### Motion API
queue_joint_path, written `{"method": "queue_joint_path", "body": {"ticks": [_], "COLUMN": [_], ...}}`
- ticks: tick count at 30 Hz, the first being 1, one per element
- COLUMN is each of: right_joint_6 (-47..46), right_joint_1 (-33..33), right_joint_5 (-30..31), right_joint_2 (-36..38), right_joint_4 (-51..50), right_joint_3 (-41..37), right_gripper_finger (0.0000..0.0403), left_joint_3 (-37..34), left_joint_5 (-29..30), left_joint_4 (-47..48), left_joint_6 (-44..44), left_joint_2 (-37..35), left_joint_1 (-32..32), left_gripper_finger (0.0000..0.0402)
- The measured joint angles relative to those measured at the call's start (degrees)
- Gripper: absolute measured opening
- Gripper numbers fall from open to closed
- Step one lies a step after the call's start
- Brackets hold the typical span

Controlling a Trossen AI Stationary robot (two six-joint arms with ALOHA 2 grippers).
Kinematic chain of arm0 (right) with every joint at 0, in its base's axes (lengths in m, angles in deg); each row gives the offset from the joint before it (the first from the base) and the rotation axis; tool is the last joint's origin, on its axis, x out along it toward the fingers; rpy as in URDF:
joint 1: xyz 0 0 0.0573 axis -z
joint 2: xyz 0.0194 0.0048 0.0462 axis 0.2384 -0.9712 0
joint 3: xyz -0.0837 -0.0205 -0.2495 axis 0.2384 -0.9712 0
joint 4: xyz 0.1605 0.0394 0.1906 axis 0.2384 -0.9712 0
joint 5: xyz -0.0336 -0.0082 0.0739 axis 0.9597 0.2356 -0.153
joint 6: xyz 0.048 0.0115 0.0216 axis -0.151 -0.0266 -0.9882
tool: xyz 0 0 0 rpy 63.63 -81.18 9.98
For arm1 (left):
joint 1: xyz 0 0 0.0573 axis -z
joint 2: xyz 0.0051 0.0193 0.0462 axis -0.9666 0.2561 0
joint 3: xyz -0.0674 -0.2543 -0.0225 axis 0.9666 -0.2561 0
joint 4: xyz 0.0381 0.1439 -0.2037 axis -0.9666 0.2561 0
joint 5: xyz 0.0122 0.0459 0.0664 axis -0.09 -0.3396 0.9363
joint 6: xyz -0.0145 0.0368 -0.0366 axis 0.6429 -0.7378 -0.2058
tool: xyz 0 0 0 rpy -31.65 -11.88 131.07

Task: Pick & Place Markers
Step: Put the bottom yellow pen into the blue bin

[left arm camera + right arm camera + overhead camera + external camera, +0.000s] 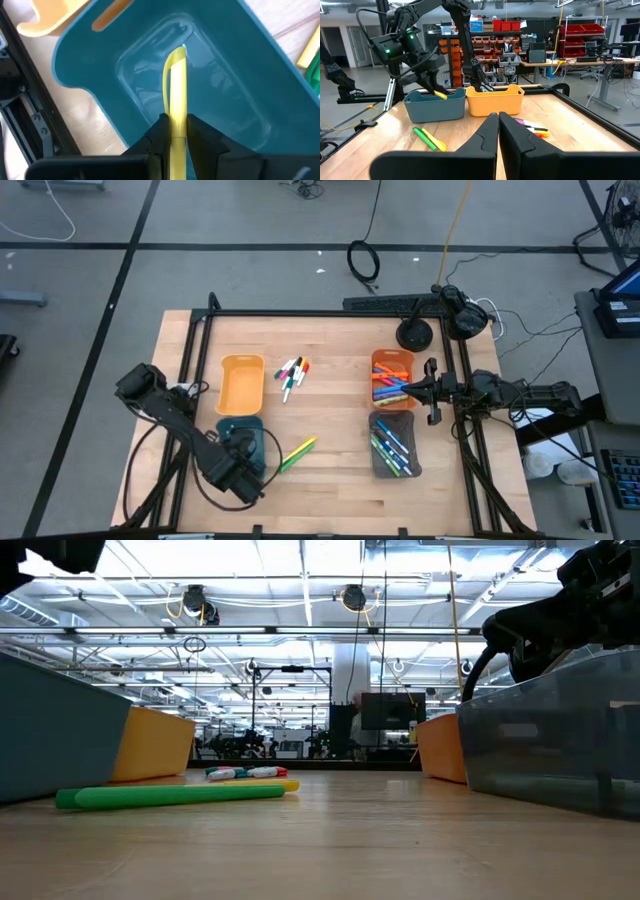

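Your left gripper (176,131) hangs over the teal tray (90,55) at the near left of the worktop (330,480), its fingers clamped on a yellow highlighter (177,95) whose far end points down into the tray's bare bottom. From the right wrist view you see the same gripper (431,85) dipping over the tray's rim with the yellow highlighter (440,94) sticking out of it. Just beyond the teal tray sits a yellow-orange tray (241,383). To the right of the teal tray a green highlighter (292,458) and a yellow one (301,446) lie side by side on the wood. Farther back, near the middle, a small bunch of thin white markers (291,374) with coloured caps lies loose. On the right side an orange tray (392,358) holds several markers, and the grey tray (396,468) nearer to you holds a few more, blue and green among them. Your right gripper (432,392) waits with its fingers together over the right side of the orange tray
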Motion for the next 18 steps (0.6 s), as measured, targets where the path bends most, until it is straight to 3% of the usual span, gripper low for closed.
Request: {"method": "queue_joint_path", "body": {"ticks": [14,18], "right_joint_6": [0.0,0.0], "right_joint_1": [0.0,0.0], "right_joint_5": [0.0,0.0], "right_joint_2": [0.0,0.0], "right_joint_4": [0.0,0.0], "right_joint_3": [0.0,0.0], "right_gripper_finger": [0.0004,0.0004], "left_joint_3": [0.0,0.0], "left_joint_5": [-0.1,0.7], "left_joint_4": [0.1,0.2], "left_joint_6": [-0.8,-0.7], "left_joint_2": [0.0,0.0], "left_joint_1": [-2.5,-2.4], "left_gripper_finger": [0.0063,0.0082]}}
